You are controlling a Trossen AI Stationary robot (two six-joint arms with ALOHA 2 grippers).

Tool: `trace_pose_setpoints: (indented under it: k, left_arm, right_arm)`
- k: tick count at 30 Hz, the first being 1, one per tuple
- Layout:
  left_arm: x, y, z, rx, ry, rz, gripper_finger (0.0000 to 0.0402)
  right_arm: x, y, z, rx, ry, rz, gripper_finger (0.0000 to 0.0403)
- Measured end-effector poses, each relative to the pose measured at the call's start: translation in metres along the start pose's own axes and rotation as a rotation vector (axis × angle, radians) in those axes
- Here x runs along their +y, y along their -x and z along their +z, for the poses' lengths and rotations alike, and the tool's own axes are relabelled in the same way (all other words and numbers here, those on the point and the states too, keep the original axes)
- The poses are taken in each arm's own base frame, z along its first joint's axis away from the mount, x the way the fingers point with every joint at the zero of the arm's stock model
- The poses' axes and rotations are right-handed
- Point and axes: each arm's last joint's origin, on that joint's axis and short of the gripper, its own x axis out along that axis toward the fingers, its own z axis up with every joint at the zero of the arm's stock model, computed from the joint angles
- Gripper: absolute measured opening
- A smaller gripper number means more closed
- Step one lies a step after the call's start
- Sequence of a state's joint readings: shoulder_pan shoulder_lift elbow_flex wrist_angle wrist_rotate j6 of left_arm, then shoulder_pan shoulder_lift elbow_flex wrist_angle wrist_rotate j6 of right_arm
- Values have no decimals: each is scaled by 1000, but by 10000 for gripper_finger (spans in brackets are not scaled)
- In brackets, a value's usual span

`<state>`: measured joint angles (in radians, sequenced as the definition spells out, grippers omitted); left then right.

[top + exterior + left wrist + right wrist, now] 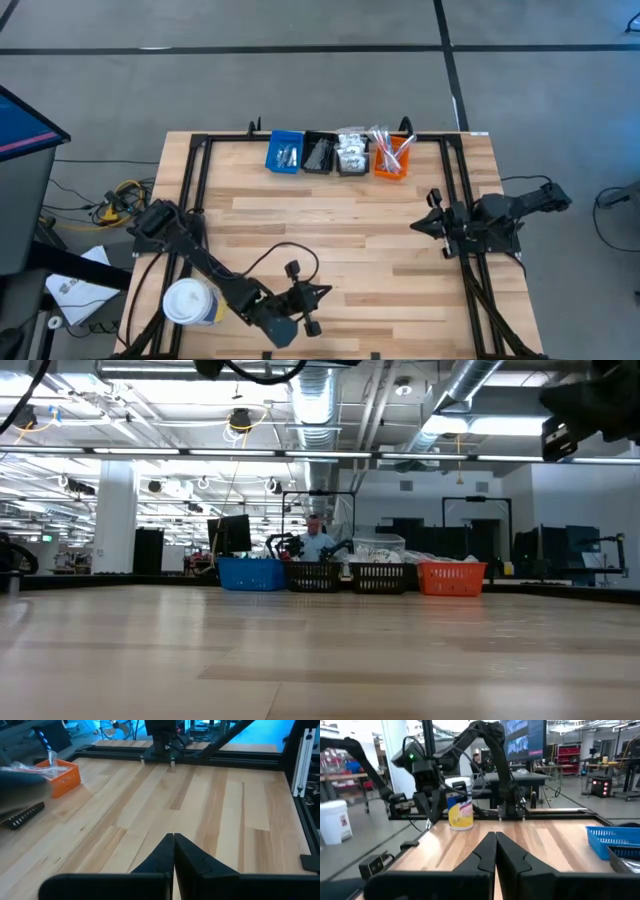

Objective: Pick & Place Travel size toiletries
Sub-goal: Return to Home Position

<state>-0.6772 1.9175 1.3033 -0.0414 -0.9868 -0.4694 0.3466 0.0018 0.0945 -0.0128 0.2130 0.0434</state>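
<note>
The travel size toiletries lie in four small bins in a row at the table's far edge: pale items in the blue bin (285,153), black combs in the black bin (319,153), white sachets (351,150) in the dark bin beside it, and red and white sticks (388,145) in the orange bin (392,160). My left gripper (322,293) (173,838) is shut and hangs over the table's near edge, pointing to the right. My right gripper (416,225) (496,836) is also shut, at the table's right side, pointing left. Neither is near the bins.
A large white tub with a yellow label (190,303) (460,812) stands at the near left corner beside my left arm. A black frame rail (190,190) runs round the table. Bare wood lies between the grippers and the bins (350,574). A person (317,540) shows in the room beyond.
</note>
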Motion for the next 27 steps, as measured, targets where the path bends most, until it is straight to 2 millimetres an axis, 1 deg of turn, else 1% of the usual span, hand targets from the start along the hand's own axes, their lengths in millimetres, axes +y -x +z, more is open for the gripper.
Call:
trace_pose_setpoints:
  k: [5, 8, 13, 17, 20, 27]
  left_arm:
    - [2, -6, 2, 22, 12, -33, 1]
    - [2, -6, 2, 23, 12, -36, 1]
    - [2, -5, 1, 25, 11, -41, 1]
    - [2, -5, 1, 25, 11, -41, 1]
    - [2, -5, 1, 24, 12, -41, 1]
    - [2, -5, 2, 23, 14, -42, 1]
  right_arm:
    - [0, 0, 1, 2, 34, 9, 0]
    - [1, 0, 3, -25, 42, 56, 0]
    - [0, -1, 1, -42, 44, 95, 0]
    - [-5, -4, -8, -21, 50, 43, 0]
    - [-9, -6, -18, -26, 39, 39, 0]
    - [-17, -6, -15, -57, 37, 18, 0]
